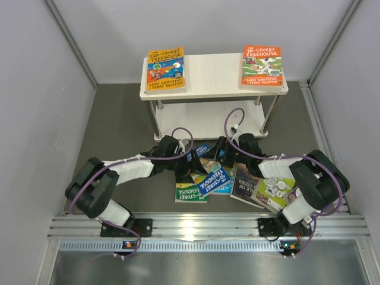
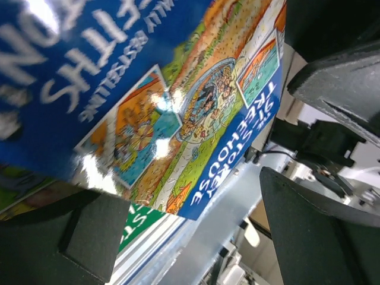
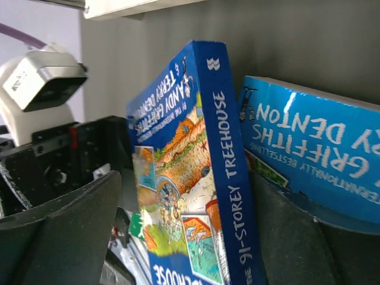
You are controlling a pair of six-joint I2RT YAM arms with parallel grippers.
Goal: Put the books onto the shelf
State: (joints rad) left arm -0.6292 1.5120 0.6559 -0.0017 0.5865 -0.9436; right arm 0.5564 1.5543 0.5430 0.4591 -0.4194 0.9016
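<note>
Two books lie flat on the top board of the shelf (image 1: 214,74): an orange and blue one (image 1: 165,70) at its left end and an orange and green one (image 1: 261,66) at its right end. Several more books lie heaped on the floor in front: green (image 1: 189,192), blue (image 1: 215,180), dark brown (image 1: 243,185), lime (image 1: 274,191). My right gripper (image 1: 224,155) (image 3: 190,190) is open around a blue book (image 3: 196,178) tipped up on edge, with a gap at the left finger (image 3: 59,225). My left gripper (image 1: 191,161) (image 2: 199,225) is open at that book's cover (image 2: 178,113).
The shelf's lower board (image 1: 208,119) is bare. A lighter blue book (image 3: 314,148) lies flat, partly under the raised one. An aluminium rail (image 1: 196,225) runs along the near edge under the arm bases. Grey walls close in left, right and behind.
</note>
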